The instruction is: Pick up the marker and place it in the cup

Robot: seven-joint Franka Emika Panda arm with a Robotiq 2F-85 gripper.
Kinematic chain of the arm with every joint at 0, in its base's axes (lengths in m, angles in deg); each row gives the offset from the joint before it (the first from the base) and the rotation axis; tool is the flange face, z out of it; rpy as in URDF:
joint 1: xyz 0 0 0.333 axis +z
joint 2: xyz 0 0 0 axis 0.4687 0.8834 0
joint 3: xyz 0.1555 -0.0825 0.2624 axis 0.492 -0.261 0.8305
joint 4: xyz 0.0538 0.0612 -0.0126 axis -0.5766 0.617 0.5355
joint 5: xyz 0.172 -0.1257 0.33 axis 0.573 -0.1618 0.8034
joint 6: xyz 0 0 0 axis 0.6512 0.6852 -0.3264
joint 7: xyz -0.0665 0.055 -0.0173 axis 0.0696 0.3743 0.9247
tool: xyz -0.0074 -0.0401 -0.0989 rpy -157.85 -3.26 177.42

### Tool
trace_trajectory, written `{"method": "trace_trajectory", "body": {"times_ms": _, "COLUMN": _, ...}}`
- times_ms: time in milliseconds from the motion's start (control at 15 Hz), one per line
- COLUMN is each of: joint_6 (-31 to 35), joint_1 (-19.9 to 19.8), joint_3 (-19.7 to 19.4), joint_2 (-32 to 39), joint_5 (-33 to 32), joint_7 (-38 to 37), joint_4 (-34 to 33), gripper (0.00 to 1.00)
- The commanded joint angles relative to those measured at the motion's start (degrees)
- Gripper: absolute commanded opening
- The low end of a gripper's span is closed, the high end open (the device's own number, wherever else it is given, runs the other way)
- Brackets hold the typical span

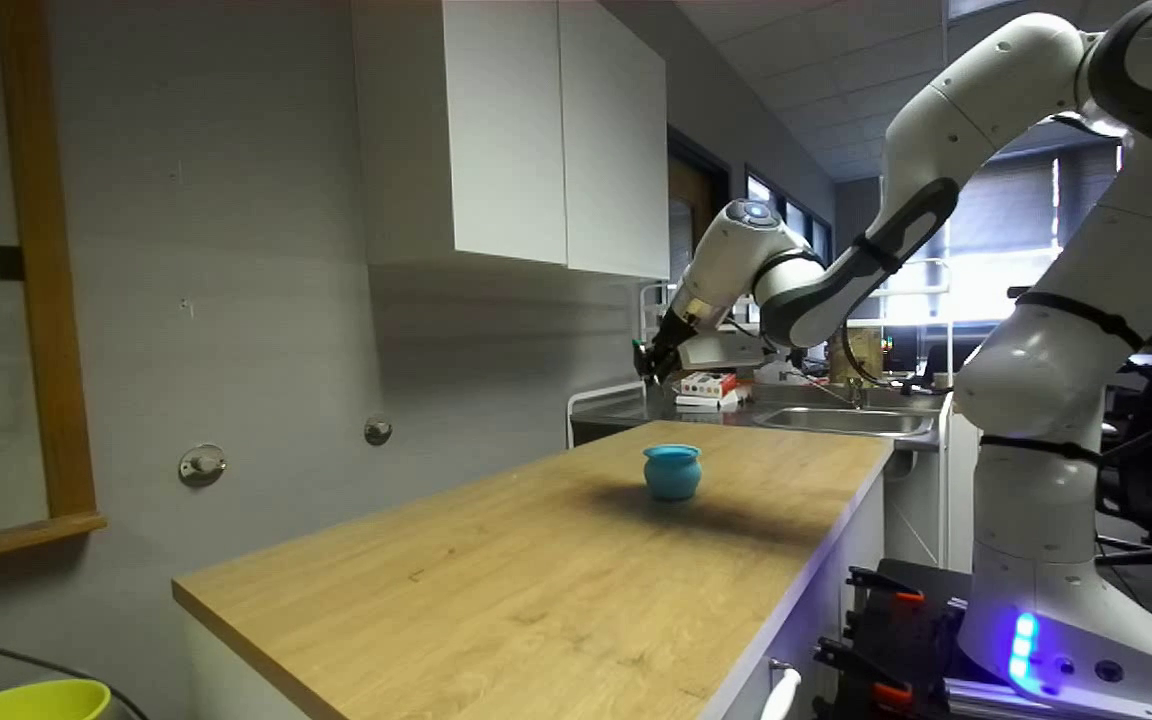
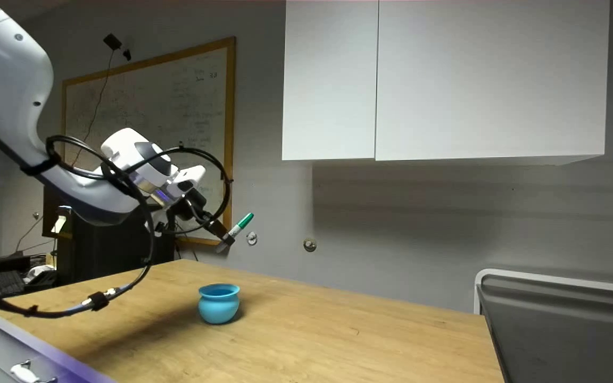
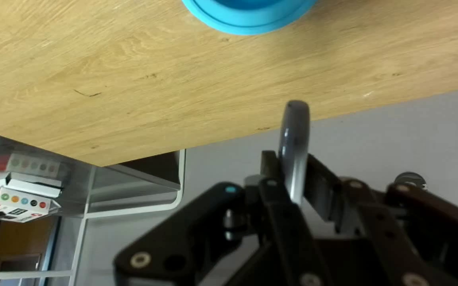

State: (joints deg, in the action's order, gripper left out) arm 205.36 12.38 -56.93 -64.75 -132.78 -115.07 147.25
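Pincer: the gripper (image 2: 226, 239) is closed and gripping the marker (image 3: 294, 151); in the wrist view 1 finger sits at each side of the barrel. Marker is in the air, slanted, crosswise to the fingers, green end uppermost, grey end low. The cup (image 2: 218, 304) stands upright on the counter (image 1: 496, 570), mouth up, in both exterior views; marker is higher and well apart from it.

Stage (judged): pick done, placing remains.

Reason for the hold (judged): grey end juts free of the fingers, so it can probably go in first, green end left above the rim. Slant looks too flat for a clean drop; wrist likely needs to steepen the marker and bring it over the mouth. Cup sits in from the counter's edges, presumably for approach room. Risk: a low pass could clip the rim and tip the cup.

Surface: flat wood grain, a few small dark marks, soft shadow (image 2: 152, 327) beside the cup.

Room: grey wall (image 1: 236, 340), 2 round wall fittings (image 1: 201, 465), white wall cabinet (image 2: 445, 80) with 2 doors, framed whiteboard (image 2: 147, 111). Past the counter's end in an exterior view: boxes (image 1: 708, 384), metal sink (image 1: 841, 420).
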Motion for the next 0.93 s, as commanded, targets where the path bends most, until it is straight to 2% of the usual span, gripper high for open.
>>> {"method": "trace_trajectory", "body": {"times_ms": 0, "joint_6": -0.62, "joint_1": -5.60, "joint_3": 5.33, "joint_2": -1.20, "joint_5": -7.05, "joint_7": -6.44, "joint_4": 1.60, "gripper": 0.05}}
{"method": "trace_trajectory", "body": {"times_ms": 467, "joint_6": -0.35, "joint_1": -11.90, "joint_3": 13.76, "joint_2": 3.72, "joint_5": -13.94, "joint_7": -15.90, "joint_4": -0.77, "gripper": 0.05}}
{"method": "trace_trajectory", "body": {"times_ms": 867, "joint_6": 1.07, "joint_1": -16.80, "joint_3": 17.30, "joint_2": 6.49, "joint_5": -20.17, "joint_7": -21.20, "joint_4": -2.04, "gripper": 0.05}}
